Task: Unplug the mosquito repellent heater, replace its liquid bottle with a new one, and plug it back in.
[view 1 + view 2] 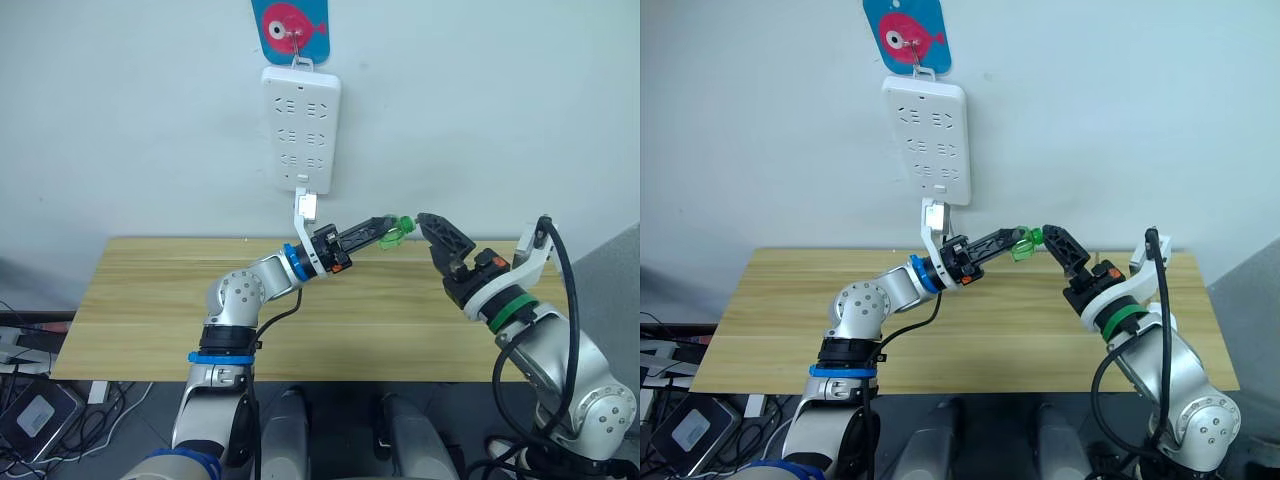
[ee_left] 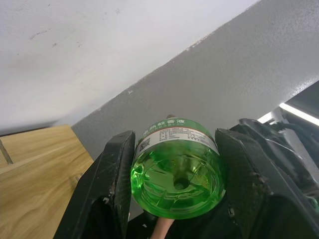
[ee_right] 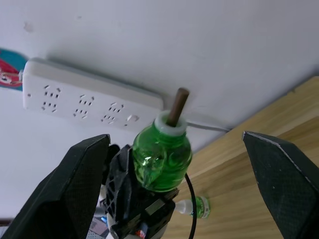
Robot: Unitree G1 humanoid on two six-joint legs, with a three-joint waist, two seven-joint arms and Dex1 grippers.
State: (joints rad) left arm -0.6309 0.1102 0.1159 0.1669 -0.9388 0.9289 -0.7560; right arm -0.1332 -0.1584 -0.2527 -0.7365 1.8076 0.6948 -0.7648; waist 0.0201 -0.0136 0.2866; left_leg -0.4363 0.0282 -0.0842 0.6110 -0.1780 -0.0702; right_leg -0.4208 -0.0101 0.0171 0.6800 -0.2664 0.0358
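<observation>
My left claw [image 2: 174, 199] clamps small translucent green bottle with dark wick [image 3: 162, 159] above wooden bench [image 1: 150, 300], near far edge. My right claw [image 3: 174, 199] gapes wide just beside, empty. Capped green bottle [image 3: 199, 206] stands on bench. Step: bottle swap. Next, probably pass wick bottle to right claw.

Even, bright indoor light, soft shadows on the wall [image 1: 480, 110], sharp focus, with a glowing green bottle [image 2: 175, 169].
</observation>
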